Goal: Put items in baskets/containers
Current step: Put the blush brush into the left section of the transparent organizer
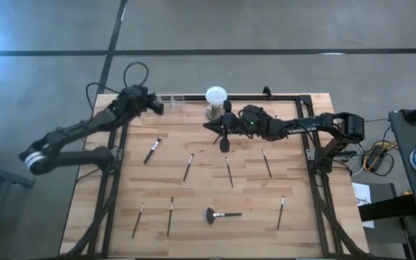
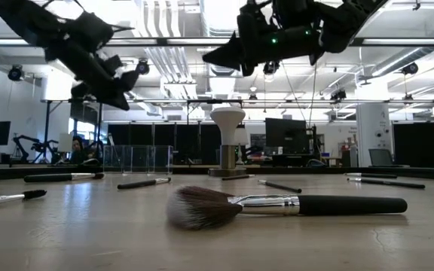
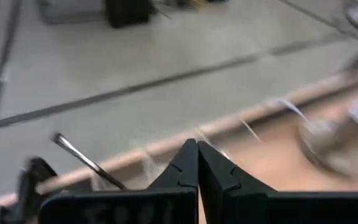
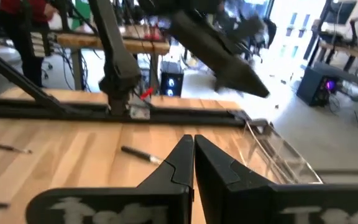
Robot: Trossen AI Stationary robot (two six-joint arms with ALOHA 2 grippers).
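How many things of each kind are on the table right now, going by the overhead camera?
Slim brushes lying loose: 7
Fan-headed brush: 1
Clear cups: 3
White globe on a stand: 1
Total: 12

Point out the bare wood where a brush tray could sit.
Free: the near strip below the fan brush, and the far-right corner beyond the right claw. Crowded: mid-table with slim brushes, and the far edge by the clear cups, globe and left claw.

High view straight down on table (image 1: 215, 195); low view level, close; both catch globe (image 1: 216, 95)
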